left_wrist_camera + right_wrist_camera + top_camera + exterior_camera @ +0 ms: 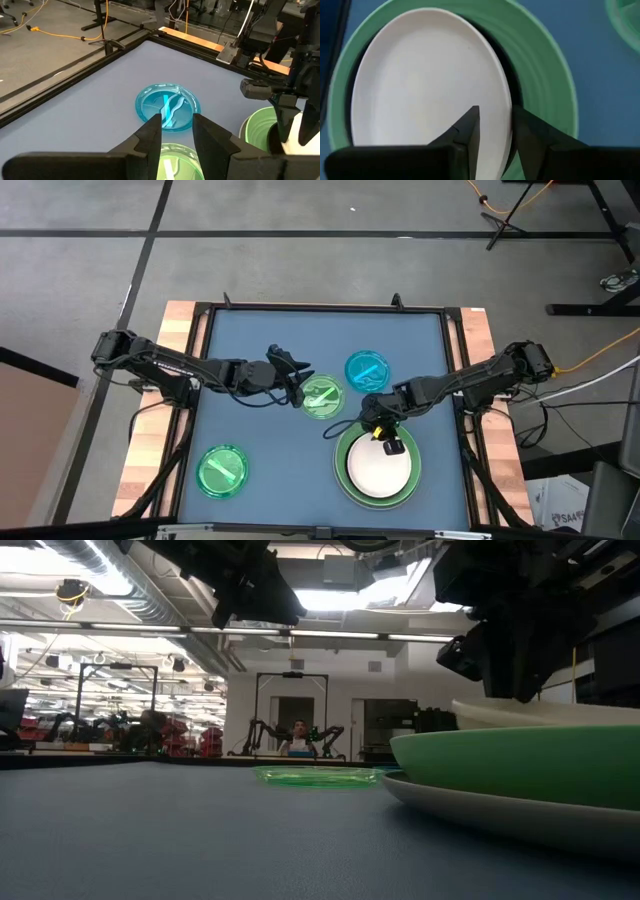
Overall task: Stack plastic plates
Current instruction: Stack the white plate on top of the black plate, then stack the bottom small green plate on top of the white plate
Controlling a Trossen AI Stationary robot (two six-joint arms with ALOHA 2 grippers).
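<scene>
The stack is partly built: the white plate [378, 470] lies on top, nested over a black plate whose edge just shows in the right wrist view [507, 65], inside the large light green plate [345, 477], with a grey plate [470, 812] under it. Three small translucent plates remain loose on the table [260, 360]: the blue plate [367, 370] just beyond the stack, a green plate [322, 397] beside it, and another green plate [221, 471] well apart. The right gripper [388, 442] hangs over the white plate's rim, fingers slightly parted around it, apparently letting go. The left gripper [297, 385] hovers at the nearer green plate, fingers narrowly apart, holding nothing.
</scene>
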